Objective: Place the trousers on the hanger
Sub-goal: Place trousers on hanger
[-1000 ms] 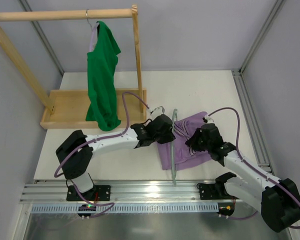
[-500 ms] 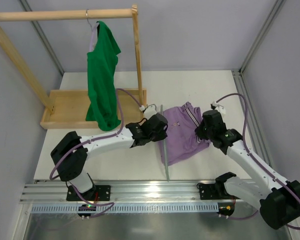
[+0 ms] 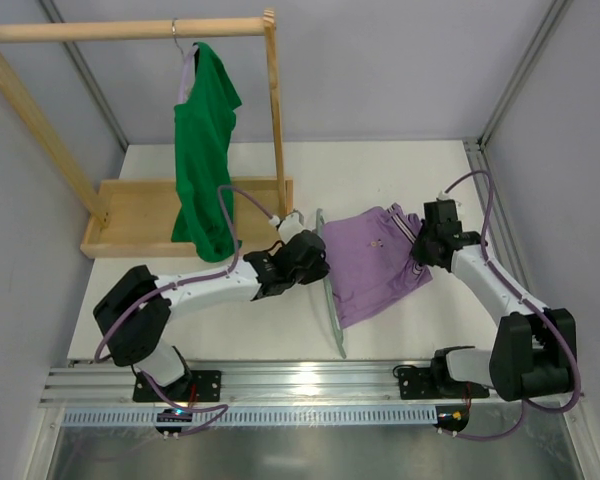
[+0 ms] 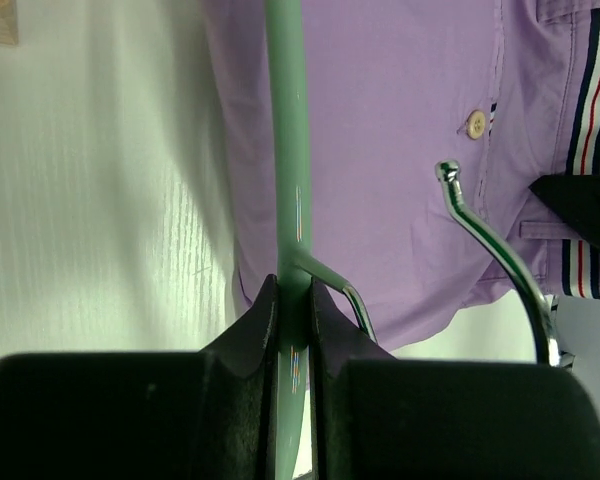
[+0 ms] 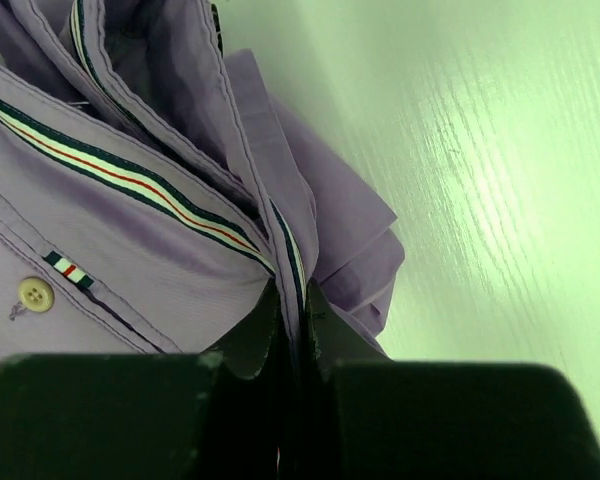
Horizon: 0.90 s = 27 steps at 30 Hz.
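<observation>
The lilac trousers [image 3: 372, 262] lie spread on the white table at centre right, striped waistband toward the right. They also fill the left wrist view [image 4: 380, 150] and the right wrist view [image 5: 110, 220]. The pale mint hanger [image 3: 329, 290] stands on edge along the trousers' left side; its bar [image 4: 286, 140] crosses the fabric and its metal hook [image 4: 500, 265] curves at the right. My left gripper [image 3: 315, 262] is shut on the hanger [image 4: 293, 330]. My right gripper [image 3: 422, 252] is shut on the striped waistband [image 5: 292, 300] at the trousers' right edge.
A wooden rail frame [image 3: 270, 100] with a tray base [image 3: 130, 215] stands at the back left. A bright green top [image 3: 205, 150] hangs from it on a metal-hooked hanger. Metal frame posts line the right side [image 3: 500, 230].
Both arms moved toward the back of the table. The trousers were drawn back and right and spread out flatter; the hanger shifted left and back with the left gripper.
</observation>
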Motion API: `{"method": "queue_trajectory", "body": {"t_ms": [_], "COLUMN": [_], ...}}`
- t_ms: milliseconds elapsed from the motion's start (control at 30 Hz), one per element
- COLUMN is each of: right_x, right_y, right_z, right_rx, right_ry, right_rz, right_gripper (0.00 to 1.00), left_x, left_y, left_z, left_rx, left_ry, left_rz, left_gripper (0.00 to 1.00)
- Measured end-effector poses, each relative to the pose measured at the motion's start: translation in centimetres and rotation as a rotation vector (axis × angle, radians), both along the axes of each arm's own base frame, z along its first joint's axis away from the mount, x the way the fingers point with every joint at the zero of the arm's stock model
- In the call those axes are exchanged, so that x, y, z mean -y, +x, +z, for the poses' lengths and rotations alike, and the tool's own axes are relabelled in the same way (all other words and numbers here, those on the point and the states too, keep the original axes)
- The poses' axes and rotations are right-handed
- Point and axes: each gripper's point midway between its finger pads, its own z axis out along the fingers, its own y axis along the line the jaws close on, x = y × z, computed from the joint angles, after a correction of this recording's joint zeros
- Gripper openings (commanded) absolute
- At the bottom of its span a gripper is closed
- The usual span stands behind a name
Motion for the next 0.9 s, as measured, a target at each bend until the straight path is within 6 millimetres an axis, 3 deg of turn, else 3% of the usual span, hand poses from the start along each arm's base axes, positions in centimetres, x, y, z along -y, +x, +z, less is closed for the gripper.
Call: {"method": "queue_trajectory", "body": {"t_ms": [200,233,300,400,500,667,767,900], "right_x": [0.7,0.8,0.9,1.3,1.9,2.0,0.7,-2.1], "right_y": [0.2,0.2,0.3,0.4,0.8,1.7,2.0,4.6], "right_z": [-2.0,-2.4,-2.8,-3.1,-1.7,2.9,5.5,5.8], "right_rx": [-0.021,-0.027,-0.039,-0.057,-0.057,0.052,0.146,0.188], "right_ry": [0.023,0.029,0.038,0.029,0.009,0.012,0.062,0.152], "right_rz": [-0.004,-0.004,-0.002,-0.004,-0.014,-0.017,0.04,0.188], "right_gripper": [0.07,0.17,0.23,0.43,0.49,0.5,0.63,0.59], "left_x": [-0.4,-0.4,-0.3,-0.5,-0.7,-0.5,-0.4,-0.3], "left_y": [0.1,0.1,0.0,-0.1,-0.3,-0.4,-0.3,-0.1], "left_z": [-0.2,-0.2,-0.1,0.0,0.2,0.2,0.3,0.1], "left_rx": [-0.011,-0.012,-0.009,0.002,0.003,0.001,-0.002,-0.01], "left_ry": [-0.023,-0.027,-0.039,-0.065,-0.07,-0.058,-0.067,-0.098], "left_rz": [0.018,0.016,0.008,-0.002,-0.015,-0.036,-0.04,-0.051], "left_gripper": [0.0,0.0,0.0,0.01,0.0,0.0,0.0,0.0]}}
